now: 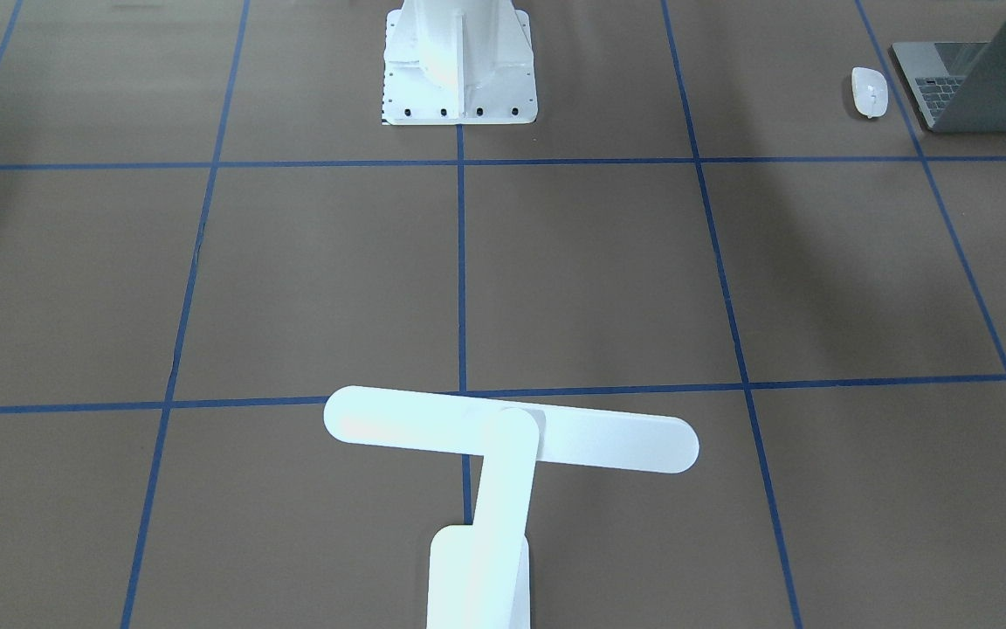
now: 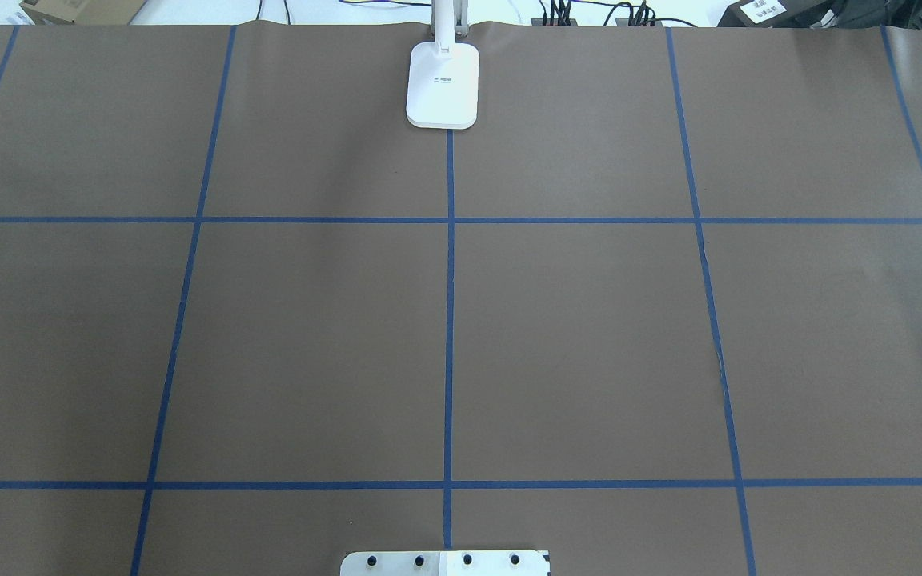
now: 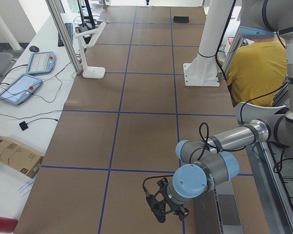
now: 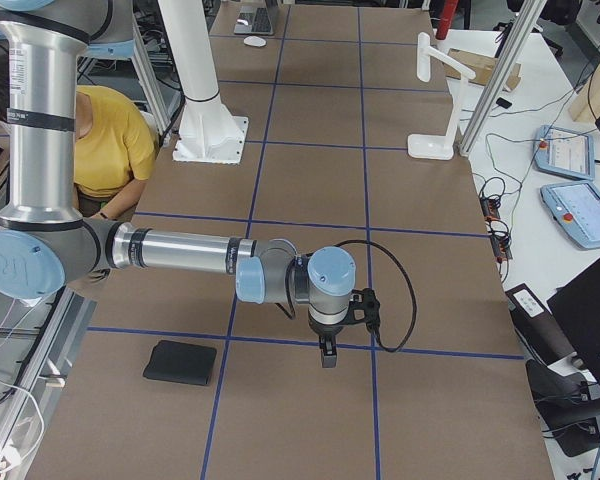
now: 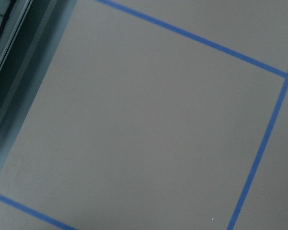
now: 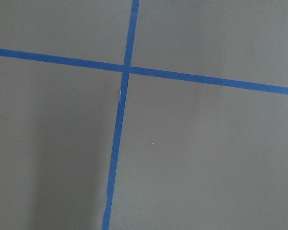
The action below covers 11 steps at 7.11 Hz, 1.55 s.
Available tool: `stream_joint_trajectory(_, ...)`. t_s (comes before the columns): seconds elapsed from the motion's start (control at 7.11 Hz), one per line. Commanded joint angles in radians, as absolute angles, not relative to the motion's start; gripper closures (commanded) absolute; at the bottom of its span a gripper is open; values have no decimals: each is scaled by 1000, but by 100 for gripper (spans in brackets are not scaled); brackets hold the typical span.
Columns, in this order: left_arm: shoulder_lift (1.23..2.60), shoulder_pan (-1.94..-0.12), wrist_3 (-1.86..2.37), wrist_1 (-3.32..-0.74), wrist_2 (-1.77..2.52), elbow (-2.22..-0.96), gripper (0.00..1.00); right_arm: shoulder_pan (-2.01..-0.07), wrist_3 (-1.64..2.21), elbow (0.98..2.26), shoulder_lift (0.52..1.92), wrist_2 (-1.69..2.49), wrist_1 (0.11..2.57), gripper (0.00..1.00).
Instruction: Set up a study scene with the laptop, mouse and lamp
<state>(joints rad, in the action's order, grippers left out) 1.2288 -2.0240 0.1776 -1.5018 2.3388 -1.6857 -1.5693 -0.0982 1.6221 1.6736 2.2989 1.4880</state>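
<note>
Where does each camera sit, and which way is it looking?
Front-facing: across the table from the robot, looking down at the lamp; only the pedestal shows.
Overhead: behind the robot, looking forward; only the pedestal's plate.
Left side: table's left end, looking along it; left arm near.
Right side: opposite end; right arm near.
Left wrist: down onto the table's edge; robot unseen.
Right wrist: down onto crossed tape; robot unseen.
Shared: both side views catch the lamp.

The slim grey laptop [image 1: 983,79] sits open at the left end of the table [image 1: 293,279], near the robot's side. The small white oval mouse [image 1: 869,92] lies just beside it. The white T-shaped lamp [image 1: 512,432] stands upright at the far edge, midway along.
</note>
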Motion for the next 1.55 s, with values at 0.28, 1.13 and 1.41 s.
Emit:
stream_joint_trajectory(0.28,1025,-2227,363,-1181,2251,-2008,0,-1569,-98,1620,1674,2298,1488,0)
stream_joint_trajectory(1.13,966,-2410,423,-1167,2267,-1884,1,-1569,-98,1614,1674,2298,1486,0)
stream_joint_trajectory(1.41,968,-2428,463,-1321,2269,-1785,1,-1569,-98,1612,1672,2298,1486,0)
